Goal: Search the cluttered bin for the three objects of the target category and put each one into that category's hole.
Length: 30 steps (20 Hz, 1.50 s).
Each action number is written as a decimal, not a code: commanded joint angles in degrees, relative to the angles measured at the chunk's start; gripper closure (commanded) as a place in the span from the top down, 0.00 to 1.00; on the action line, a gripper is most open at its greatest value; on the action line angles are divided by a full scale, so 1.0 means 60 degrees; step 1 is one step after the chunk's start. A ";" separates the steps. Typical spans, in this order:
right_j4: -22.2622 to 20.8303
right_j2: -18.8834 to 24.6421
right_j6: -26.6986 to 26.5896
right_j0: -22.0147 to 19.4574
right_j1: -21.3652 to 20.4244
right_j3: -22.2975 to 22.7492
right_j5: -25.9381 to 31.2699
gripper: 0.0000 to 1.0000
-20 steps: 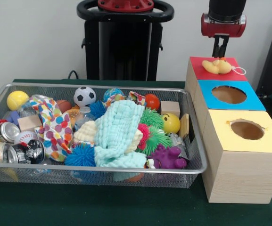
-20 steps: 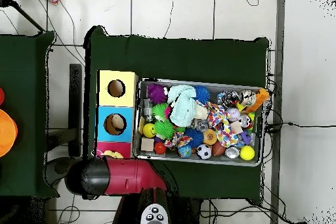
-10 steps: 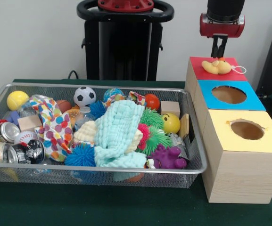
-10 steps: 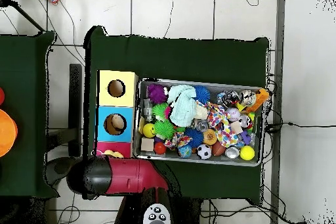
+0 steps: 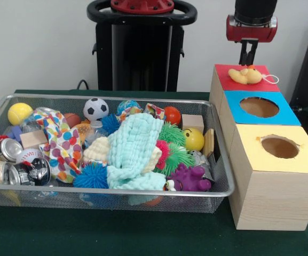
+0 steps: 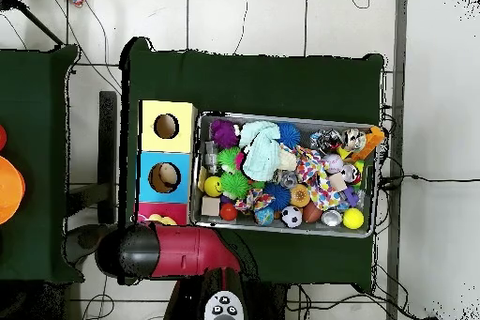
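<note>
Wire-mesh bin (image 5: pixel 220 160) brims with balls, cans, spiky toys and a mint cloth (image 5: pixel 135 152), while a yellow plush toy (image 5: pixel 245 75) lies on the red box (image 5: pixel 226 80) below the gripper (image 5: pixel 248 55), whose opening I cannot tell.

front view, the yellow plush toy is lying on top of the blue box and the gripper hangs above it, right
Not quite. In the front view the yellow plush toy lies on top of the red-topped wooden box, not the blue-topped wooden box. The gripper does hang above it.
</note>
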 commanded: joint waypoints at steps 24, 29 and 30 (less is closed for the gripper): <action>-0.0178 0.0402 0.0691 -0.0398 -0.0623 -0.0854 0.1380 0.00; -0.0143 0.0464 0.0725 -0.0426 -0.0522 -0.0906 0.1060 0.00; -0.0156 0.0465 0.0730 -0.0418 -0.0499 -0.0925 0.1014 0.00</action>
